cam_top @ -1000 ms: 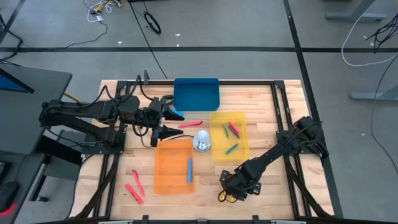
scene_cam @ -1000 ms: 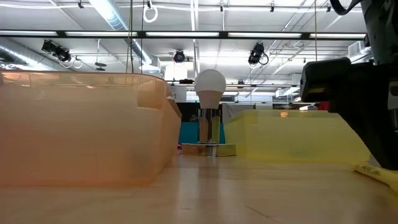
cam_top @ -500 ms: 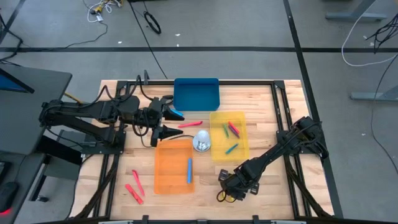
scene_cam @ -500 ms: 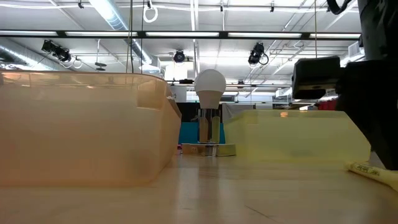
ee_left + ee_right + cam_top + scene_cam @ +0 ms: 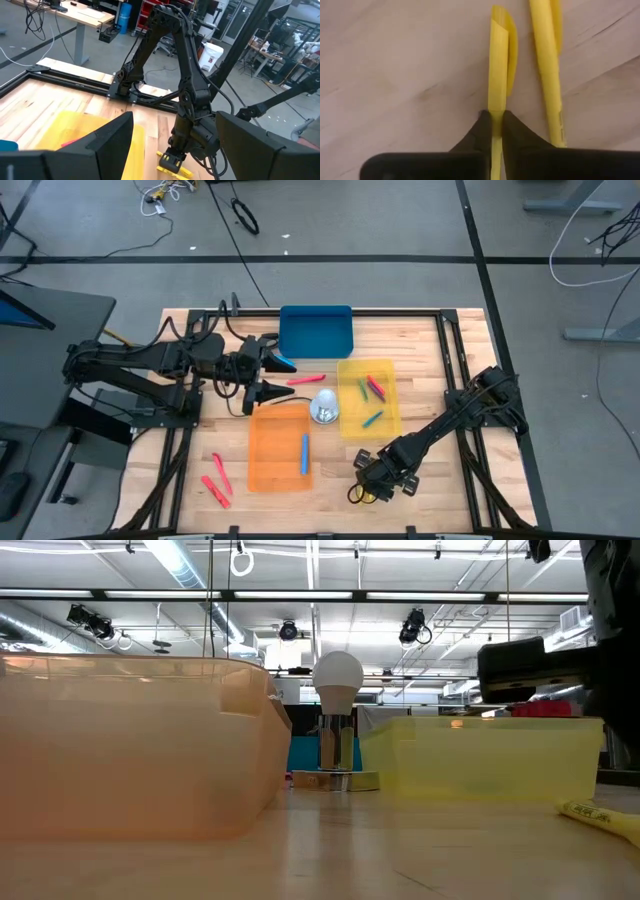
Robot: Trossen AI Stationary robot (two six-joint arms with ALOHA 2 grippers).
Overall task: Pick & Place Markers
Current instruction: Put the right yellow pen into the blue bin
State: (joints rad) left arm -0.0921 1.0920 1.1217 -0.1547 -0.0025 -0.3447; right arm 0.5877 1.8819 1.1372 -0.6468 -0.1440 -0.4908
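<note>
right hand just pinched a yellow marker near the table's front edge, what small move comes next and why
Probably a short straight lift. The right hand is shut on one thin yellow marker lying flat on the wooden table, and a second yellow marker lies close alongside it. Rising first should clear that neighbour before carrying toward the translucent yellow tray.

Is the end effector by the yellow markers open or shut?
Shut. The right end effector has its two dark fingers pinched on one yellow marker on the table; a second yellow marker lies free beside it.
</note>
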